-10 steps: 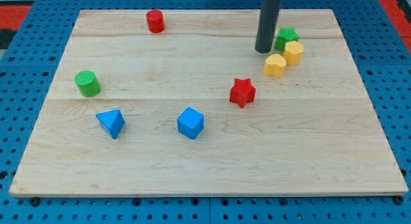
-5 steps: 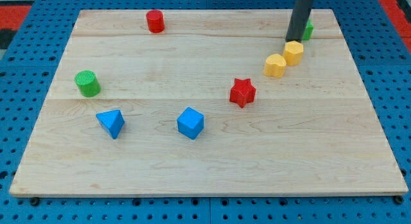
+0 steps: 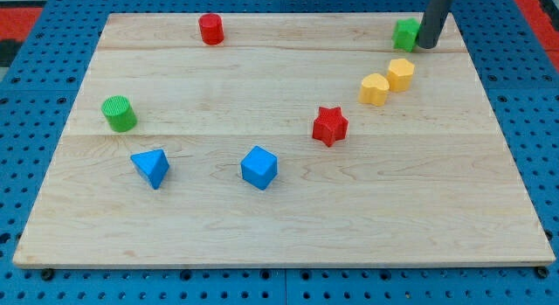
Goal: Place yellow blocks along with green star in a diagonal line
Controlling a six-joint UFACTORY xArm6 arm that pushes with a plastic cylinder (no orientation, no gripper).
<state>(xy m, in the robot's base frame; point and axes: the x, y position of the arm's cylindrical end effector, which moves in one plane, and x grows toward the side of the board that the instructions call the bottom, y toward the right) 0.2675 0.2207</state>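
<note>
The green star [image 3: 404, 33] lies near the board's top right edge. My tip [image 3: 426, 46] stands just to the star's right, touching or nearly touching it. Two yellow blocks lie side by side below it: one [image 3: 400, 73] further up and to the right, the other [image 3: 374, 89] down and to its left. They form a short slanted row, and the star sits a little above it, apart from them.
A red star [image 3: 330, 125] lies below and left of the yellow blocks. A blue cube [image 3: 258, 167] and a blue pyramid [image 3: 151, 167] lie at lower left. A green cylinder [image 3: 119, 114] is at the left, a red cylinder [image 3: 210, 29] at the top.
My tip swept from left of the green star to its right side. The star moved up and slightly right, away from the yellow blocks. The yellow blocks stayed put.
</note>
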